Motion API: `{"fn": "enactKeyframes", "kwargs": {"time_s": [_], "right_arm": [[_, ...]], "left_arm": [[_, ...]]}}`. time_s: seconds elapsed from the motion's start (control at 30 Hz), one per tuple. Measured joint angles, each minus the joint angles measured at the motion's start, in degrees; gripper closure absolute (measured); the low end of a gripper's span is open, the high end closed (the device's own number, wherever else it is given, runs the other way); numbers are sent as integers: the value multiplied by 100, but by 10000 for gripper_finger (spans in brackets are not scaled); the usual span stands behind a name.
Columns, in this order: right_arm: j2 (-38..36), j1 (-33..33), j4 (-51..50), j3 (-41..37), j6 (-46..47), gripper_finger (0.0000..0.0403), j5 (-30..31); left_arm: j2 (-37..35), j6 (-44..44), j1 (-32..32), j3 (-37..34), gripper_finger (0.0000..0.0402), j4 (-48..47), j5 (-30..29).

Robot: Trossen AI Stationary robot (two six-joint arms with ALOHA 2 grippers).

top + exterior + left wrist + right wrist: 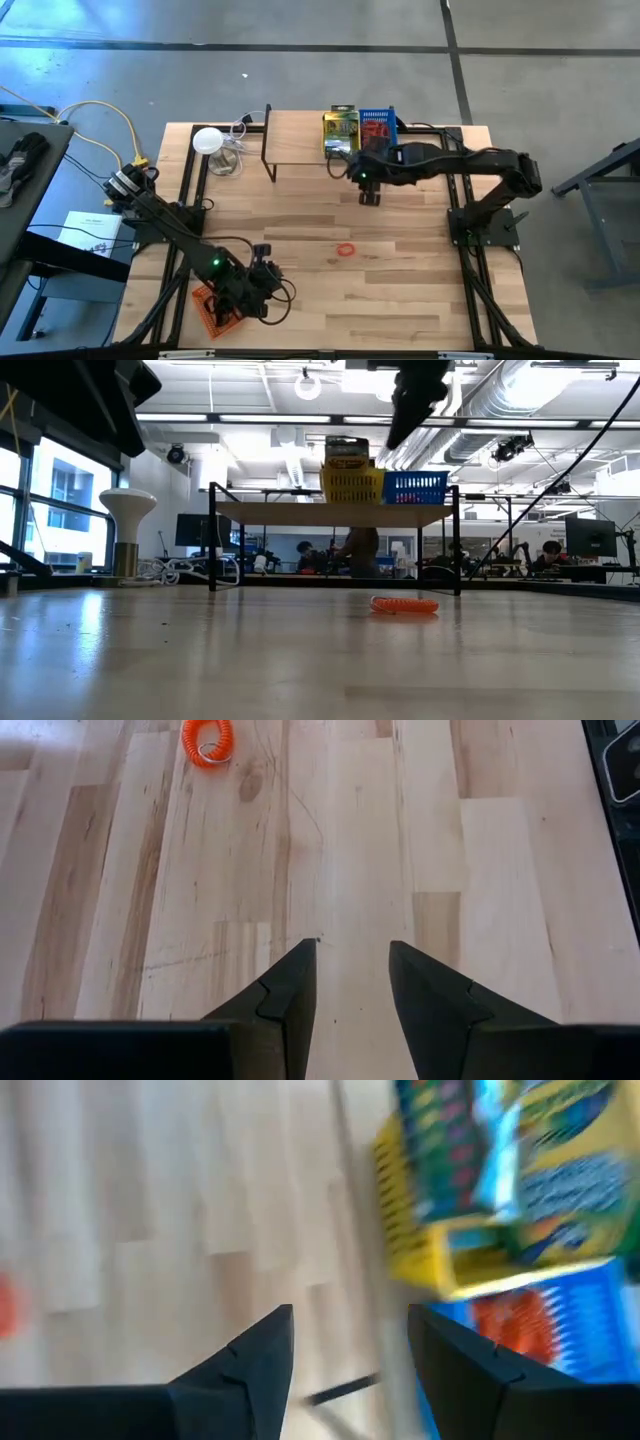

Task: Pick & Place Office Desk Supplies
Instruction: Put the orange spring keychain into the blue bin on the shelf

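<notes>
A pale butcher-block table (400, 290) stands on a grey concrete floor; the low view looks across it into an open workshop with pipes, desks and monitors, where people sit far behind. At the table's far edge is one low wooden shelf on black legs (300, 150). On the shelf sit two small baskets side by side — a yellow basket (340, 135) holding a crayon box and a blue basket (377, 128) with red items inside. Left of the shelf stands one white round disc lamp (207, 140) with clear wiring.

The right gripper (370, 193) hangs in the air just in front of the baskets, fingers spread, holding nothing. The left gripper (262, 262) waits near the table's front left, fingers partly apart, empty, beside an orange mesh tray (210, 310).

One orange coiled loop (346, 250) lies alone mid-table — between the two grippers, nothing touching it.
</notes>
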Motion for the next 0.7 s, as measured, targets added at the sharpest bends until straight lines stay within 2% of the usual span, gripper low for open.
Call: {"fn": "enactKeyframes", "kwargs": {"time_s": [0.07, 0.2, 0.27, 0.37, 0.47, 0.57, 0.7], "right_arm": [[-29, 235, -189, -2, 570, 219, -261], [-146, 790, -434, -23, 1540, 222, -1873], [-150, 1241, -200, -203, 1637, 223, -2314], [-56, 1863, 681, -750, 1551, 223, -2259], [-30, 2301, 1695, -1470, 1433, 224, -1784], [27, 2449, 3226, -2232, 1442, 224, -1209], [37, 2492, 4706, -3094, 1506, 224, -1251]], "left_arm": [[0, -1, 0, 0, 280, 4, 1], [0, -18, 0, 0, 280, 9, -1], [0, -18, 0, 0, 280, 19, -1], [0, -57, 0, 0, 280, 31, -1], [0, -189, -6, 0, 280, 33, -1], [0, -240, -30, 0, 280, 37, 55], [0, -281, -63, 0, 280, 53, 137]]}}
